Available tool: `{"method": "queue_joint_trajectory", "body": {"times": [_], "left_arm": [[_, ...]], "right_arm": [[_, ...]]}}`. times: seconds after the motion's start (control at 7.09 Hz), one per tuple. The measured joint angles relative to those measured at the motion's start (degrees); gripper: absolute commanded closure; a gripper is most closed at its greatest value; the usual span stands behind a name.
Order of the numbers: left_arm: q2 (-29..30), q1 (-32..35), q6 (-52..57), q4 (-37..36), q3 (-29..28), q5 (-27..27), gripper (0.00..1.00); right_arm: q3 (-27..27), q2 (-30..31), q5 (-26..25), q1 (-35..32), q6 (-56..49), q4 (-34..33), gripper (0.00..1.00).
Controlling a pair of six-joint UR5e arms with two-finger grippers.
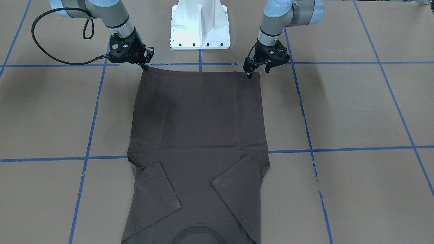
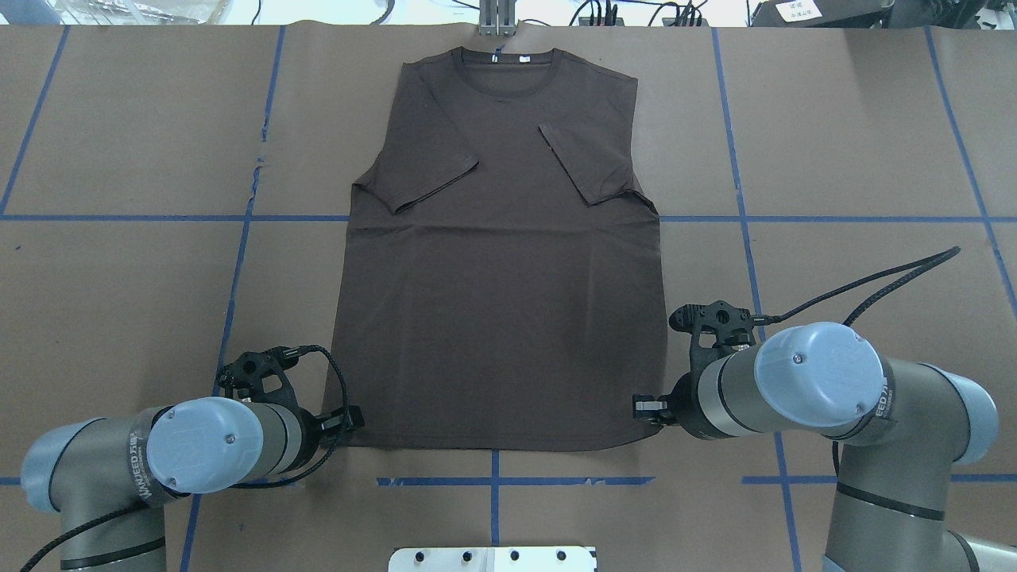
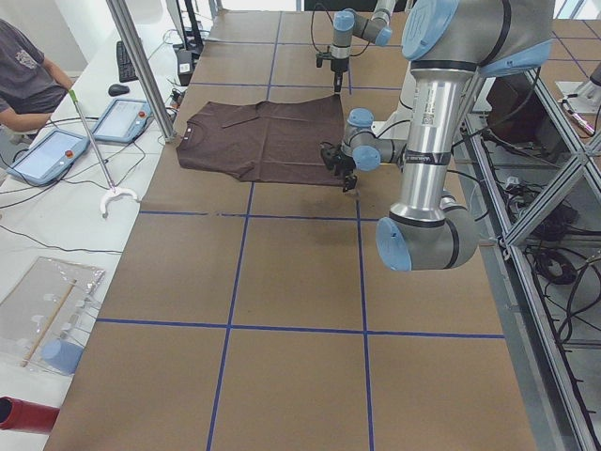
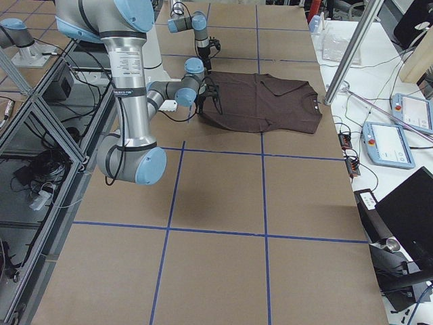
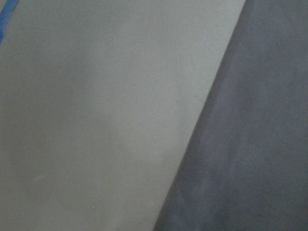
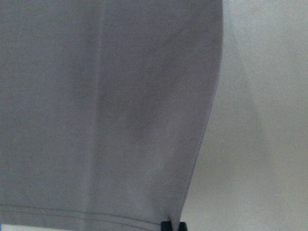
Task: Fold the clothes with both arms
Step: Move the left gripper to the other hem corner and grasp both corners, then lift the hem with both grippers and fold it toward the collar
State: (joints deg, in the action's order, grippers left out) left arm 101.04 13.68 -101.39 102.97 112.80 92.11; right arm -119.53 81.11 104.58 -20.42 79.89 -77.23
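The T-shirt (image 1: pixel 198 115) lay flat, sleeves tucked in, body folds undone; at its top-of-frame hem corners, left gripper (image 1: pixel 258 71) jaws gaped, right gripper (image 1: pixel 146 64) jaws pinched the cloth

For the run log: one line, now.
shirt flat, sleeves in | left gripper open at hem corner | right gripper at hem corner, closed on it

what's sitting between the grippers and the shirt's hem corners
Nothing visible does. The left gripper and the right gripper each sit right at a hem corner of the T-shirt on the robot's side.
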Motion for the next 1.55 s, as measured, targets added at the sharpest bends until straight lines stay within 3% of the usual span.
{"method": "queue_joint_trajectory", "body": {"times": [0.14, 0.28, 0.56, 1.27, 1.55], "left_arm": [[0.1, -0.1, -0.1, -0.3, 0.0, 0.0, 0.51], [0.1, -0.1, -0.2, -0.4, 0.0, 0.0, 0.7], [0.2, -0.1, -0.4, -0.4, 0.1, 0.0, 0.98], [0.5, -0.1, -0.3, -0.5, 1.3, 0.1, 1.0], [0.3, 0.0, -0.3, -1.4, 3.9, 0.3, 1.0]], "right_arm": [[0.0, 0.0, 0.1, 0.0, 0.0, 0.0, 1.0], [0.0, 0.0, 0.1, -0.1, 0.0, 0.0, 1.0], [0.0, 0.1, 0.2, -0.2, 0.0, 0.0, 1.0], [0.0, 0.2, 0.5, -0.6, -0.1, 0.0, 1.0], [-0.6, 0.6, 2.8, -1.3, -0.1, 0.0, 1.0]]}}
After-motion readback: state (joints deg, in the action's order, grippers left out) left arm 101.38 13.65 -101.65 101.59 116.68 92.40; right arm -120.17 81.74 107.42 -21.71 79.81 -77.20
